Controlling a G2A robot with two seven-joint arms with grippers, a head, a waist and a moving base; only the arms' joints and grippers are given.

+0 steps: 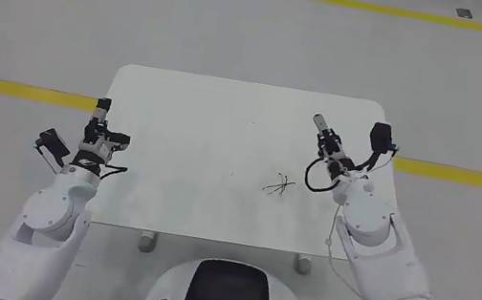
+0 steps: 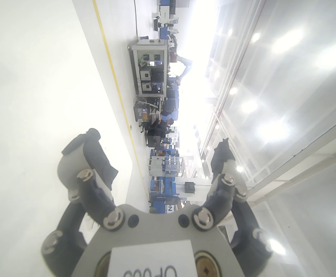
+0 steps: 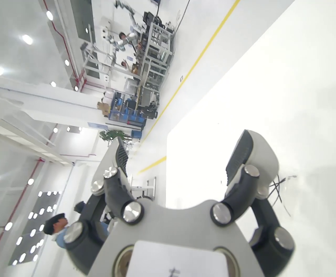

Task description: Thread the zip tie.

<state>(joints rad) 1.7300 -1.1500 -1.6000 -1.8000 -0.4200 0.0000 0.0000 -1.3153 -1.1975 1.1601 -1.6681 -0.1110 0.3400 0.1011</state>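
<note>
Jaws are standing released and empty on the left gripper (image 2: 157, 141) and the right gripper (image 3: 183, 147), while the thin zip tie (image 1: 278, 186) is lying on the table (image 1: 199, 114) near the right one, probably risking a missed pinch.

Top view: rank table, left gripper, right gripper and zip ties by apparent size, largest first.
1. Table, by far the largest.
2-3. Left gripper and right gripper look about alike, so I won't rank them.
4. Zip ties, a small cluster of thin black strands, are the smallest.
</note>
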